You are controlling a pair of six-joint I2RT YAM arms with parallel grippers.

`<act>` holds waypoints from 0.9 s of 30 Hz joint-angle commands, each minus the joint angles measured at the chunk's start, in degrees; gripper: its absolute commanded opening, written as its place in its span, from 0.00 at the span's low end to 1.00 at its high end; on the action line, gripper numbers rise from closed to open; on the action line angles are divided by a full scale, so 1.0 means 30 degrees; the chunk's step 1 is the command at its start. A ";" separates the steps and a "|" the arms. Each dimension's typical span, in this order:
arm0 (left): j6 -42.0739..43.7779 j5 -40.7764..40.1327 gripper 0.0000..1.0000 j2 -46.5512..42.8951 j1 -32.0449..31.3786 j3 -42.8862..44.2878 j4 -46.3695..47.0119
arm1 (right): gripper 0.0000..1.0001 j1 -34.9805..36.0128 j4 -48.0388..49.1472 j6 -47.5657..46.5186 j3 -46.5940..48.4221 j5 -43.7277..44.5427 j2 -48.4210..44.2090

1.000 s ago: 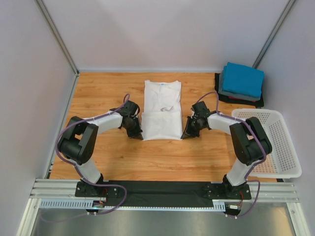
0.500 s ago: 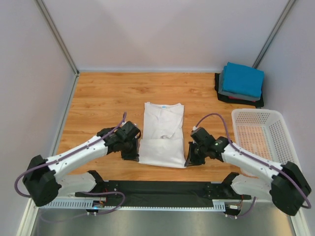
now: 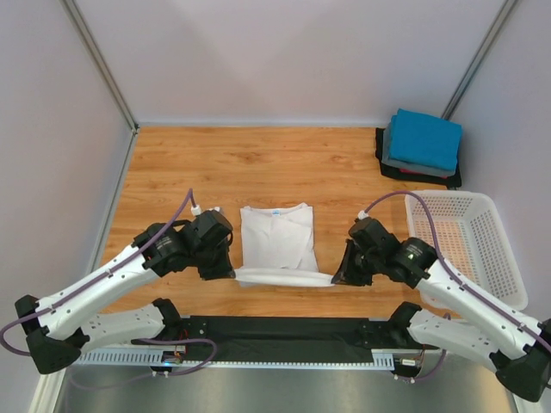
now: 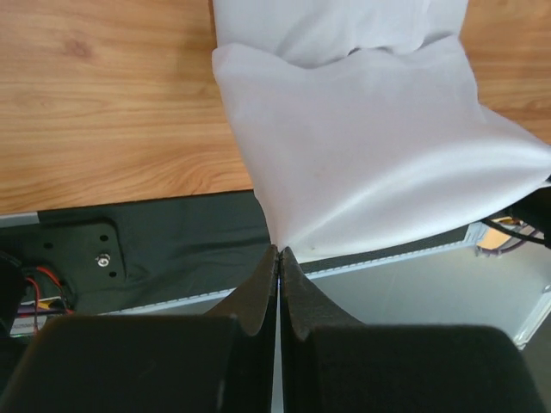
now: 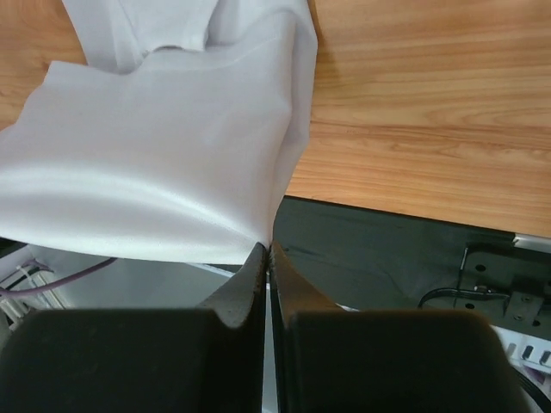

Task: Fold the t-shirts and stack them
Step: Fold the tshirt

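The white t-shirt (image 3: 275,239) is pinched at both near corners by the left gripper (image 3: 232,273) and the right gripper (image 3: 336,278), fingers pressed together. Its length is laid beyond them on the table (image 3: 172,172).

We see a wooden counter (image 3: 189,163) with light walls on 3 sides. A white t-shirt (image 3: 275,237) lies in the middle of its near half, collar toward the far side. The shirt's far part rests flat on the wood, while its near edge is raised off it and stretched wide. In the far right corner sits a stack of folded t-shirts (image 3: 422,142), bright blue on top, grey under it and black at the bottom, touching the wood. A white perforated basket (image 3: 456,196) stands along the right side, just in front of that stack, and seems to overhang the counter's right edge. A black mat (image 3: 284,331) covers the near edge.
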 commanded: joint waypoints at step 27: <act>0.3150 -0.0610 0.00 0.6786 0.6278 0.4457 0.2259 | 0.01 -0.4251 0.0370 -0.6289 1.0957 0.3686 1.1401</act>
